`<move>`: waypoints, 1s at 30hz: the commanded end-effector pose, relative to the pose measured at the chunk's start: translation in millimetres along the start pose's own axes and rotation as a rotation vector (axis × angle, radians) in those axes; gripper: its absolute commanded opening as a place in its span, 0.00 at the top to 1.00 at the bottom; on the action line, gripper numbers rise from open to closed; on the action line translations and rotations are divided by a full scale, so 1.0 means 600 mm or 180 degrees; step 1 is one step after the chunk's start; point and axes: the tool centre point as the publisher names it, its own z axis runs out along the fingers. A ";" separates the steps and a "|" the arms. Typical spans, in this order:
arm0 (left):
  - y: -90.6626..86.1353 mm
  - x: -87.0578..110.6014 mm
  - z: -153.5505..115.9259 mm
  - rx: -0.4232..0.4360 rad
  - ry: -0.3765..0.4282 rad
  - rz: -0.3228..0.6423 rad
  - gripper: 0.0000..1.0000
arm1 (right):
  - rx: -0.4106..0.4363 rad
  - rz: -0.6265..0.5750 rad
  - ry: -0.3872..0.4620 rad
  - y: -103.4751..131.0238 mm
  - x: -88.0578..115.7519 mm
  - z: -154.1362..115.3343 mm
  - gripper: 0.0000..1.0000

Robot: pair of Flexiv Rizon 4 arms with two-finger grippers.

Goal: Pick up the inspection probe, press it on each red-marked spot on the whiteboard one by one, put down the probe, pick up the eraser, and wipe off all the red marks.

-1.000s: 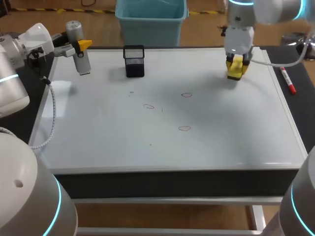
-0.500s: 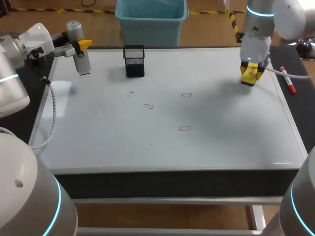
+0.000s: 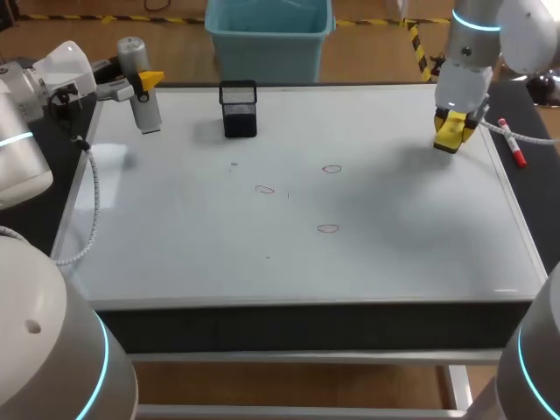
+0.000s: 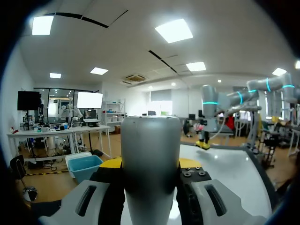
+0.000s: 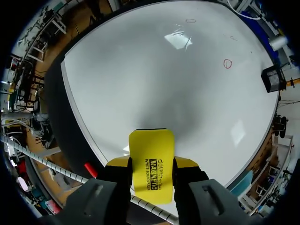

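here, right end effector point(image 3: 451, 132) gripping eraser point(image 5: 151, 157), downward

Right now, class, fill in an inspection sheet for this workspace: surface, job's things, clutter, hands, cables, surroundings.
Surface: whiteboard bearing three red marks, not wiped.
Job's things: inspection probe and eraser, both held.
Clutter: black mesh holder on the board; red marker beside it.
Hands: left hand shut on the probe; right hand shut on the eraser.
Cables: white cable hanging along the left arm.
Surroundings: blue bin behind the table, lab with desks and screens.

Black print on yellow eraser point(image 5: 151, 159)
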 end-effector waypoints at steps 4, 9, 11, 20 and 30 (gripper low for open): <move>0.000 0.000 0.001 0.0010 -0.0005 0.0005 1.00 | 0.0000 -0.0006 0.0011 -0.002 0.000 -0.002 1.00; 0.000 0.000 0.001 0.0010 -0.0005 0.0005 1.00 | 0.0000 -0.0006 0.0011 -0.002 0.000 -0.002 1.00; 0.001 0.008 0.004 0.0011 0.0024 0.0020 1.00 | 0.0000 -0.0006 0.0011 -0.002 0.000 -0.002 1.00; 0.016 0.139 0.049 0.0145 0.0395 0.0151 1.00 | 0.0000 -0.0006 0.0011 -0.002 0.000 -0.002 1.00; 0.025 0.316 0.131 0.0248 0.1059 0.0207 1.00 | 0.0000 -0.0006 0.0011 -0.002 0.000 -0.002 1.00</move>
